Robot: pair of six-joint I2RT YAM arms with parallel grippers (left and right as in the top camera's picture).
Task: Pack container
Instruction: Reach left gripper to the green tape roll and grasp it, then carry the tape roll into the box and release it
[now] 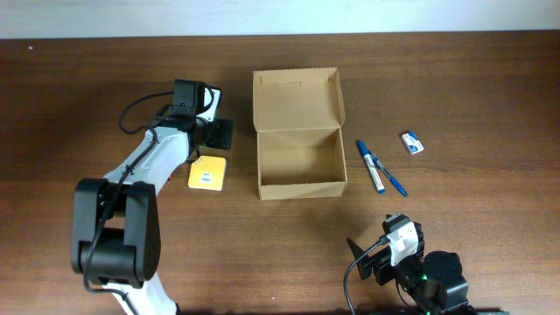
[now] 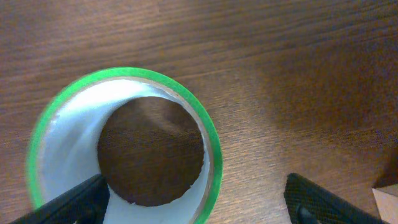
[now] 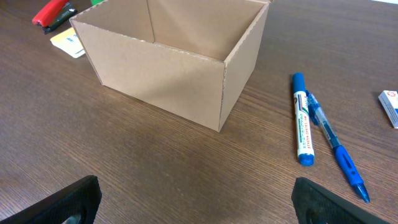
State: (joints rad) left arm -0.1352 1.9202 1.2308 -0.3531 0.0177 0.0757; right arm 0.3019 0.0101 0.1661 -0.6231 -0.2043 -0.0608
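Observation:
The container (image 1: 297, 166) is a brown cardboard box standing open at the table's middle, its flap lid (image 1: 297, 98) folded back. It looks empty and also shows in the right wrist view (image 3: 168, 59). A green tape roll (image 2: 68, 137) with a white inside lies flat on the table right under my left gripper (image 2: 196, 196). That gripper is open, one finger over the roll's inner wall and the other outside it. In the overhead view my left gripper (image 1: 208, 131) hides the roll, left of the box. My right gripper (image 3: 196, 199) (image 1: 385, 249) is open and empty, held up over bare wood in front of the box.
A blue marker (image 1: 370, 164) and a blue pen (image 1: 391, 179) lie right of the box, with a small white and blue packet (image 1: 412, 143) beyond them. A yellow pad (image 1: 207, 173) lies left of the box. A red and black object (image 3: 53, 12) lies left of the pad.

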